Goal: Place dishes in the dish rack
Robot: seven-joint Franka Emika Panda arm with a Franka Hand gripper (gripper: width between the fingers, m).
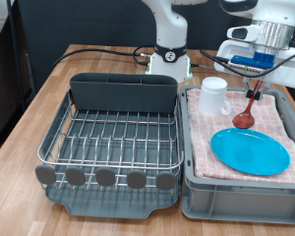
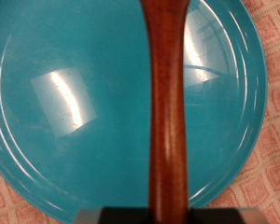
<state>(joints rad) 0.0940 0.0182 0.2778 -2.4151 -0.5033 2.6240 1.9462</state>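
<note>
My gripper is at the exterior view's upper right, above the grey crate. It is shut on the handle of the reddish-brown wooden spoon, which hangs down with its bowl just above the pink cloth. In the wrist view the spoon handle runs down the middle, over the round bright-blue plate. The blue plate lies flat on the cloth. The white mug stands on the cloth at the crate's back left. The dark-grey dish rack with its wire grid holds no dishes.
The grey crate with the pink checkered cloth stands directly right of the rack. The rack's tall cutlery compartment is at its far side. The robot base and cables lie behind on the wooden table.
</note>
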